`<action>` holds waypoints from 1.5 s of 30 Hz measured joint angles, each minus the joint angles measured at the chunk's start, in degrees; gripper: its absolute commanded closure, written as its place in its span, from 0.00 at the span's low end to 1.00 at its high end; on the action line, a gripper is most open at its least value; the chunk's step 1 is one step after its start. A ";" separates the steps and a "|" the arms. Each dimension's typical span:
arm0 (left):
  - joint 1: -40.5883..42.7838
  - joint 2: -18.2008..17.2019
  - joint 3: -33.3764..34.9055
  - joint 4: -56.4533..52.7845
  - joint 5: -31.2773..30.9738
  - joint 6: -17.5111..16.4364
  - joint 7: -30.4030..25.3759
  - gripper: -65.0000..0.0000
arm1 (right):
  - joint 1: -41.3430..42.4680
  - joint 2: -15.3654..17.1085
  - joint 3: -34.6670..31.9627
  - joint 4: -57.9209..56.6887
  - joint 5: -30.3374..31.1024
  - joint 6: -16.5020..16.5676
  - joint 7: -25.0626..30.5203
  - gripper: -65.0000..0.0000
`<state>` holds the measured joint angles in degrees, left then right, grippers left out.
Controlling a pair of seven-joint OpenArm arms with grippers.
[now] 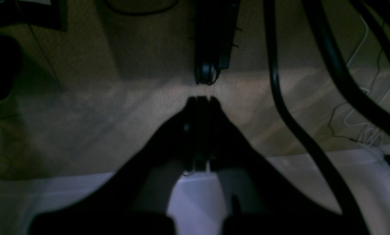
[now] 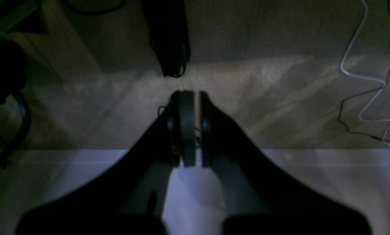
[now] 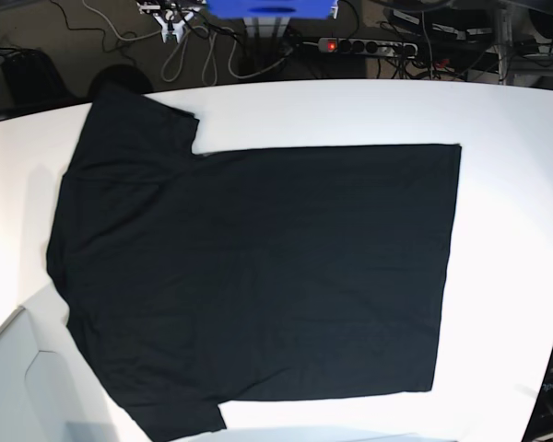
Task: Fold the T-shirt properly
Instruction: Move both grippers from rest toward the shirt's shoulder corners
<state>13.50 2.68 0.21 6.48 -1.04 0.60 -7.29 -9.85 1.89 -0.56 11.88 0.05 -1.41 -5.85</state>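
The T-shirt [image 3: 258, 276] lies spread flat on the white table [image 3: 507, 184], plain black side up, its hem to the right and both short sleeves at the left. Only my right gripper shows in the base view, at the top edge. In the left wrist view my left gripper [image 1: 201, 99] is shut with nothing in it, hanging past the table's edge [image 1: 51, 189] over beige carpet. My right gripper [image 2: 193, 94] is shut and empty too, likewise reaching over the table's edge [image 2: 312, 163]. The shirt is out of both wrist views.
Behind the table stand a blue box [image 3: 272, 7], a power strip [image 3: 367, 45] and tangled cables. A pale grey arm part [image 3: 18, 387] fills the near left corner. Thick black cables [image 1: 280, 98] and a dark caster leg [image 1: 208, 71] hang over the carpet.
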 measured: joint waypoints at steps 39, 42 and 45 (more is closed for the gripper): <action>4.26 -3.78 0.00 10.78 0.20 -0.63 -0.13 1.00 | -6.45 2.71 -0.11 12.44 0.00 0.17 -0.20 1.00; 7.67 -3.78 0.04 15.85 0.26 -0.63 0.07 1.00 | -9.79 3.52 -0.15 18.10 -0.04 0.52 -0.07 1.00; 10.86 -3.76 0.35 20.13 0.24 -0.63 0.59 1.00 | -13.29 4.15 -0.13 23.32 -0.13 0.52 -0.52 1.00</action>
<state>24.36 -1.08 0.56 26.61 -0.80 -0.03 -6.70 -23.14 6.04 -0.69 35.20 -0.08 -0.89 -6.37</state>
